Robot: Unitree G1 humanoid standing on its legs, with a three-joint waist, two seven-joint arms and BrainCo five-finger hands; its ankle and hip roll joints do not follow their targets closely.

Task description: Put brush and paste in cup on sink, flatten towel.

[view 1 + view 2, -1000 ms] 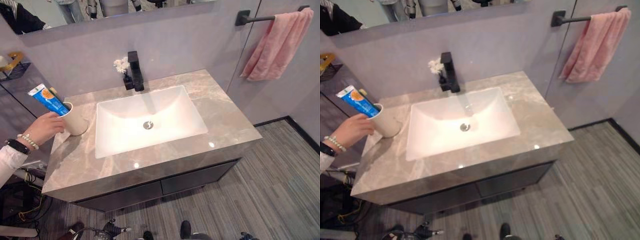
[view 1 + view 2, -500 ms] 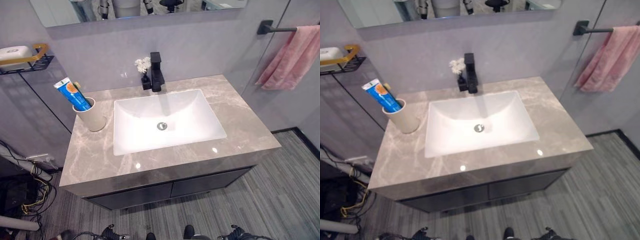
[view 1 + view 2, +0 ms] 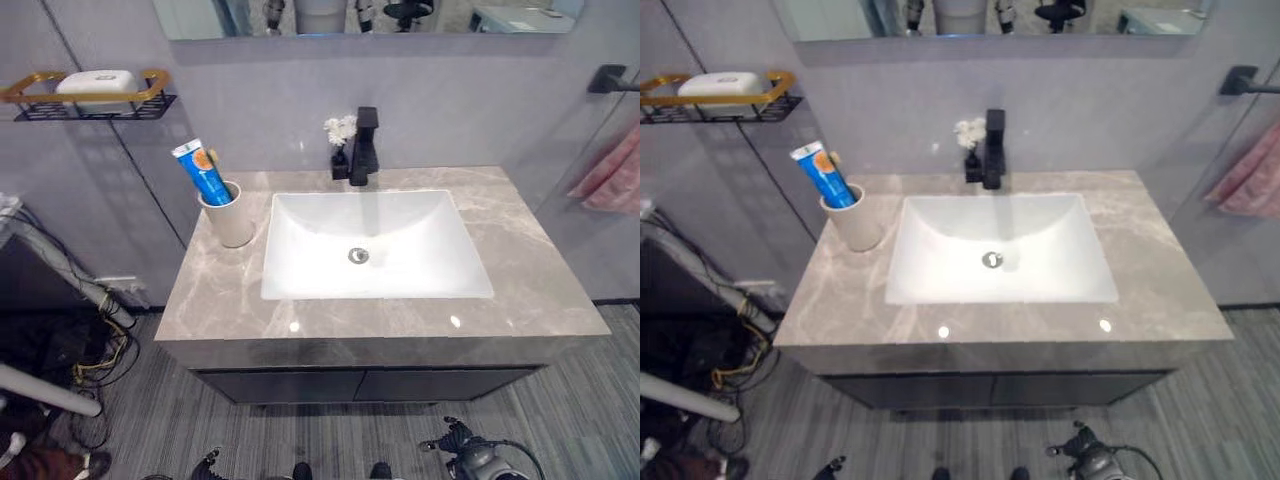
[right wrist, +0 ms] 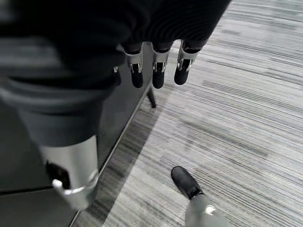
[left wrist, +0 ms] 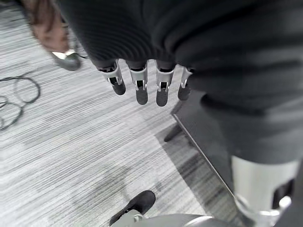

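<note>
Both hands hang with fingers straight and empty; paste sits in the cup.

Left wrist view: left hand (image 5: 147,87) over striped floor (image 5: 71,156), fingers relaxed, holding nothing. Right wrist view: right hand (image 4: 158,71) likewise loose above the floor. Eye views: cup (image 3: 230,215) on the counter (image 3: 230,300) at 9 o'clock of the sink (image 3: 380,245), blue paste (image 3: 203,172) upright inside, brush (image 3: 213,158) just behind; pink towel (image 3: 615,180) at 3 o'clock.

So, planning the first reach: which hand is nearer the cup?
Left, probably. The cup sits on the counter's left side. The left hand hangs low over the floor on that side, and the right hand hangs low opposite.
</note>
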